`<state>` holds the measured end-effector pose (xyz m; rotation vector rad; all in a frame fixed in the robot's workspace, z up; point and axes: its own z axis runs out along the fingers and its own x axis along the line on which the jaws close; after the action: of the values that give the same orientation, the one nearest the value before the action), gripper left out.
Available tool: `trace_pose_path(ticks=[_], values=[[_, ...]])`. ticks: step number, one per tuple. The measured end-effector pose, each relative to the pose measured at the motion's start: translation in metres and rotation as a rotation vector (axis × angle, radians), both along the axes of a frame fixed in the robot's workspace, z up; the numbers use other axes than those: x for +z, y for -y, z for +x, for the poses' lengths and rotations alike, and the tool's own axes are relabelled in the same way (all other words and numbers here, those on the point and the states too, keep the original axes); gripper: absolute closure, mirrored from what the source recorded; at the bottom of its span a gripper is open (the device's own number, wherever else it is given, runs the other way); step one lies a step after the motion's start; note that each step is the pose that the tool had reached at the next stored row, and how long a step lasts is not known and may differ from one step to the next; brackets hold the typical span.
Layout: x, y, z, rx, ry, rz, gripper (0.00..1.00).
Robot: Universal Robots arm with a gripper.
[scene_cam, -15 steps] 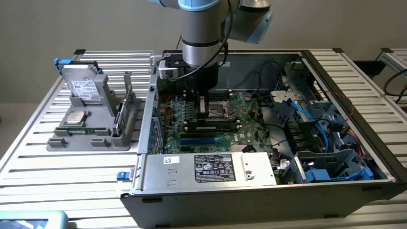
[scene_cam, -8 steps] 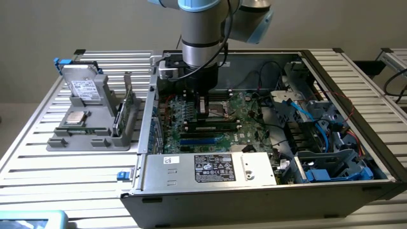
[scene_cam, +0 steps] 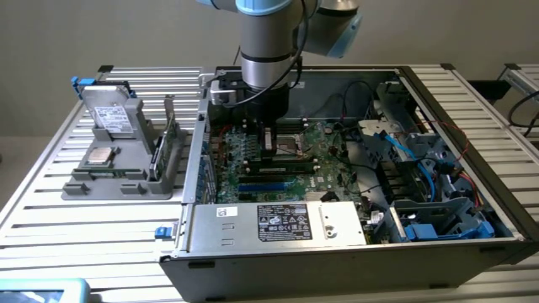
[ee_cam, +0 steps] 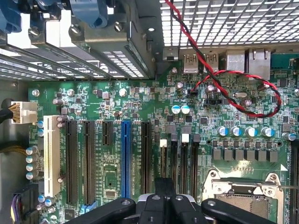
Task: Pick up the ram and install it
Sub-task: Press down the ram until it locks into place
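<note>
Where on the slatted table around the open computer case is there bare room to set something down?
Bare slats lie in front of the grey parts holder, beside the computer case. More run along the table's right edge. Inside the case it is crowded: motherboard, cables, and the gripper low over the board.

No text could be read with any confidence. A black label [scene_cam: 284, 223] with white print and small certification-style marks stood on the metal power-supply housing [scene_cam: 252, 237] at the front of the open computer case [scene_cam: 354, 265], its lettering too small to make out. A smaller white sticker [scene_cam: 226, 212] sat just beside it, also illegible. A pale label [scene_cam: 110, 118] on the drive in the grey holder [scene_cam: 118, 183] carried unreadable print. White silkscreen markings on the green motherboard [ee_cam: 140, 100] could not be deciphered either.
</note>
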<state>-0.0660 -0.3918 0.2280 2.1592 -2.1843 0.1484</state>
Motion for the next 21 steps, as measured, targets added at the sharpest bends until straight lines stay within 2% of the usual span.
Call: trace_pose_path(ticks=[6,15,21], values=[[0.0064,0.0003,0.012,0.000,-0.0026,-0.0007,0.89],[0.0159,0.0011,0.034,0.000,-0.0104,-0.0007,0.89],[0.0193,0.0023,0.048,0.000,-0.0211,-0.0005,0.89]])
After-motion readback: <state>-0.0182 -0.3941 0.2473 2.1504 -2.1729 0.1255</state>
